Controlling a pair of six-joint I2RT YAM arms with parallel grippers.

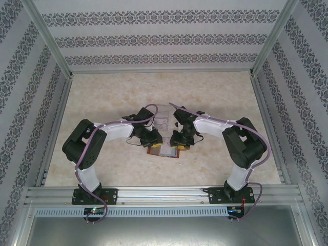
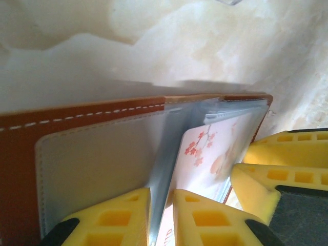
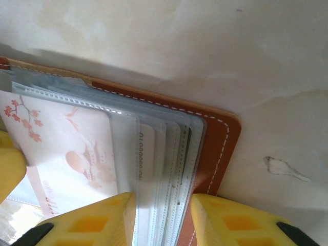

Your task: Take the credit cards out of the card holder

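The brown card holder (image 1: 164, 151) lies open on the marble table between both arms, its leather cover (image 2: 77, 115) and clear sleeves (image 3: 174, 154) spread flat. A pale credit card (image 2: 205, 154) with red blossom print sits in a sleeve, and it appears again in the right wrist view (image 3: 61, 143). Behind it a second card (image 3: 146, 148) with printed digits shows. My left gripper (image 2: 160, 218) (image 1: 154, 139) is part open around a thin grey-blue sleeve edge. My right gripper (image 3: 161, 220) (image 1: 180, 139) is part open around the stack of sleeves at the other side.
A clear plastic rack (image 1: 163, 120) stands just behind the wallet. Patterned walls and metal rails (image 1: 56, 148) enclose the table on three sides. The right gripper's yellow fingers (image 2: 277, 174) sit close beside the left gripper's.
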